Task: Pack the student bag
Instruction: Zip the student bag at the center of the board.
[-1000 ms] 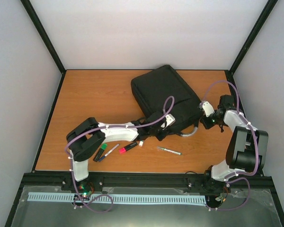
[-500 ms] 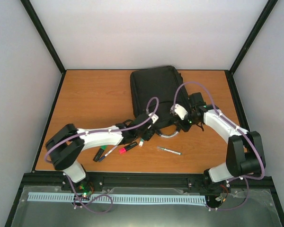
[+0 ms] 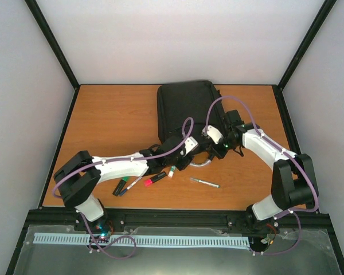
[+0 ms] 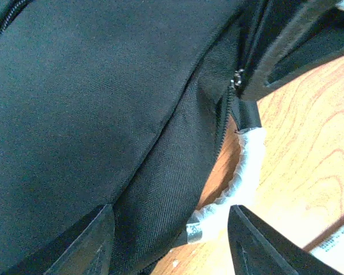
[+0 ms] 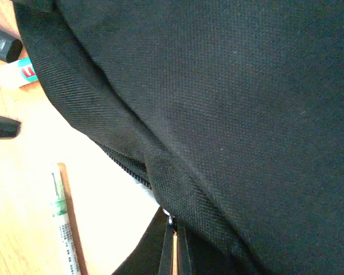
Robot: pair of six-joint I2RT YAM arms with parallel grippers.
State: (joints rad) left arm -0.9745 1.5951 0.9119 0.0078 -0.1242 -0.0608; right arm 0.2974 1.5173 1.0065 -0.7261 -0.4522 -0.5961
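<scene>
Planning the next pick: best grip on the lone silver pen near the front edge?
Mid-barrel, from straight above, fingers closing across its width. The silver pen lies flat on the table, long axis roughly left-right, apart from the markers and the student bag, so both sides look free.

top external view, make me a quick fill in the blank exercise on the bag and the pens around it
The student bag is ___ in colour. The red-capped marker lies ___ the bag, on the table. The silver pen lies nearer the ___ arm's base. The left hand is ___.
Missing words: black; outside; right; open
</scene>
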